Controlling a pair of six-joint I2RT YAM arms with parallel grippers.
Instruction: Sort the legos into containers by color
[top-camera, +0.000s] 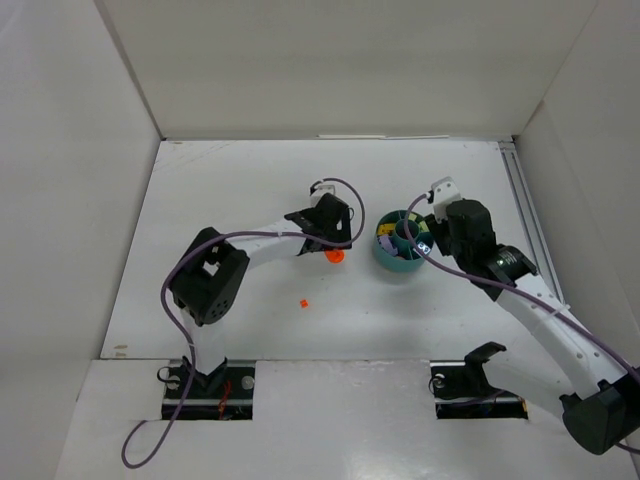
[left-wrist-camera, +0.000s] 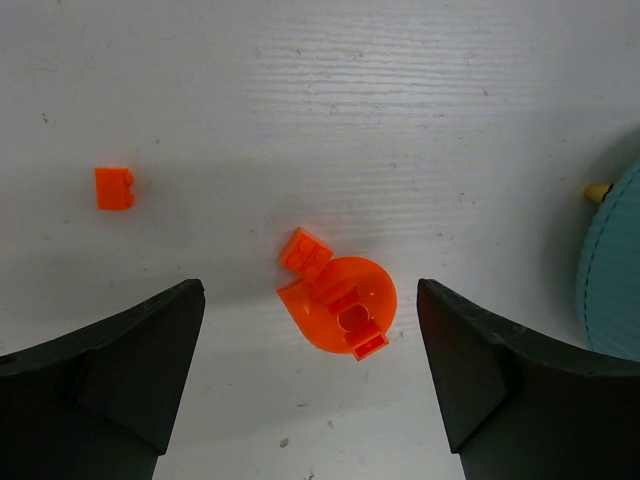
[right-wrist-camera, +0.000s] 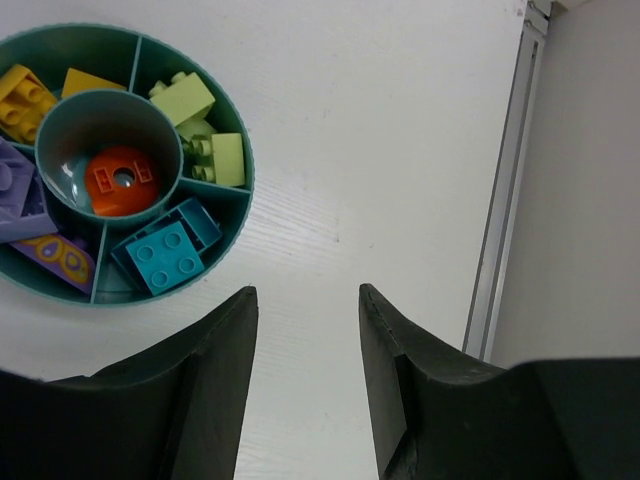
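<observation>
On the white table (top-camera: 230, 200), the teal dish (top-camera: 386, 258) stands right of the middle, nearer the right edge than the left. The right gripper (right-wrist-camera: 305, 330) hangs over the table just beside the dish, its jaws parted with only bare surface between them. In the right wrist view, the dish's central tube (right-wrist-camera: 60, 130) holds a round orange disc (right-wrist-camera: 120, 180). The compartments around it carry pale green bricks (right-wrist-camera: 200, 125), blue-teal bricks (right-wrist-camera: 165, 252), purple pieces (right-wrist-camera: 30, 215) and yellow pieces (right-wrist-camera: 25, 95). The left gripper (left-wrist-camera: 310, 295) hovers near the table's middle, just left of the dish, its jaws spread wide and gripping nothing. Between its fingers (left-wrist-camera: 130, 370) lies a round orange piece (left-wrist-camera: 345, 305), clear of both. A small orange brick (left-wrist-camera: 305, 252) touches that piece's rim. A second orange brick (top-camera: 302, 301) lies apart from them, closer to the near edge
</observation>
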